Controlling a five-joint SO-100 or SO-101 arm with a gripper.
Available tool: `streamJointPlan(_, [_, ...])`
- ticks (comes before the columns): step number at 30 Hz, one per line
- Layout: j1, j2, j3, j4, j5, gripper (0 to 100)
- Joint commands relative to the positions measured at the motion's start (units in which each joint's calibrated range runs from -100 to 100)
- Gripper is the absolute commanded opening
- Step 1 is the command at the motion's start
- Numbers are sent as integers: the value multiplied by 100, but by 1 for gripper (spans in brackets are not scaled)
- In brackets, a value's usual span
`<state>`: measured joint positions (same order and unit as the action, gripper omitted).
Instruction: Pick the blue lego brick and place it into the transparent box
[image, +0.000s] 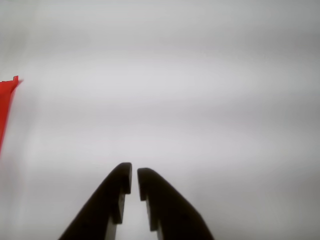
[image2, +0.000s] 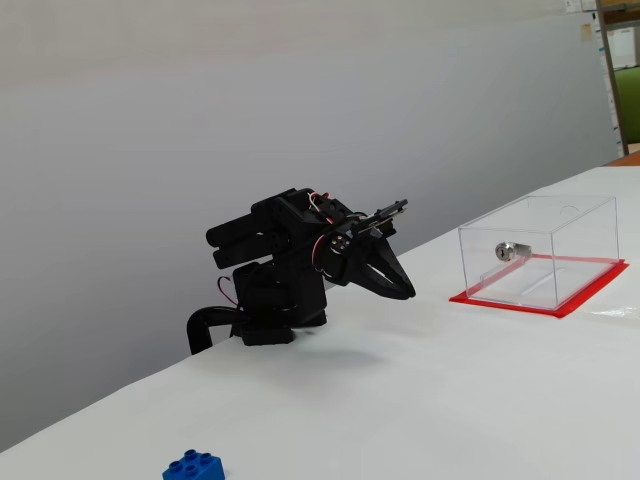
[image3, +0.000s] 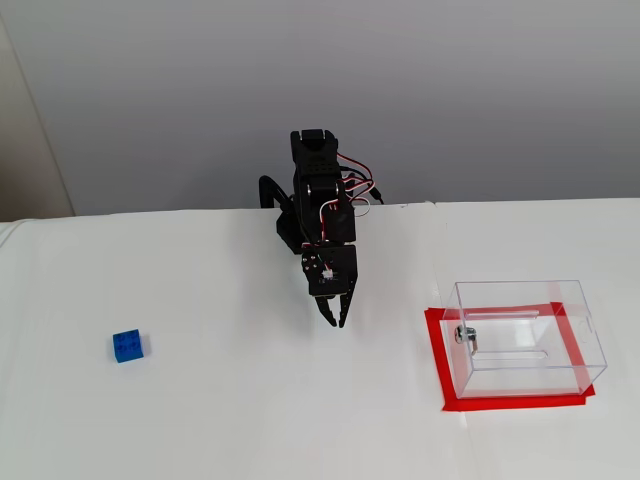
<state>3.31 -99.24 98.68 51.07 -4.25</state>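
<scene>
Fingers of the black gripper stand almost together in the wrist view, only a thin slit of white between their tips, and nothing is held between them. They enter that view from 6 o'clock and point toward 12 over bare white table; a sliver of red (the box's base, by its colour) shows at 9 o'clock.

In a fixed view the gripper hangs tip-down at the end of the folded black arm, above the table and apart from both task things. From it, the blue lego brick lies well away at about 9 o'clock, studs up, alone on the table. At roughly 4 o'clock stands the transparent box, upright on its red base, a small silver lock in its left wall.

Another fixed view, from the side, shows the brick at 7 o'clock from the gripper and the box at 3 o'clock.
</scene>
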Motion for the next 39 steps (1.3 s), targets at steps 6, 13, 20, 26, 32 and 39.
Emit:
streamJointPlan(6, [-47,-51,69,-33,-19,1])
streamJointPlan(13, [-47,-51,69,-33,-19,1])
streamJointPlan(20, [-47,-51,69,-42,-19,2])
streamJointPlan(26, [-24,-8,69,-85,13,1])
streamJointPlan(32, [-32,60,-121,-77,23,1])
streamJointPlan(39, [-61,1188,-1387,-85,23,2])
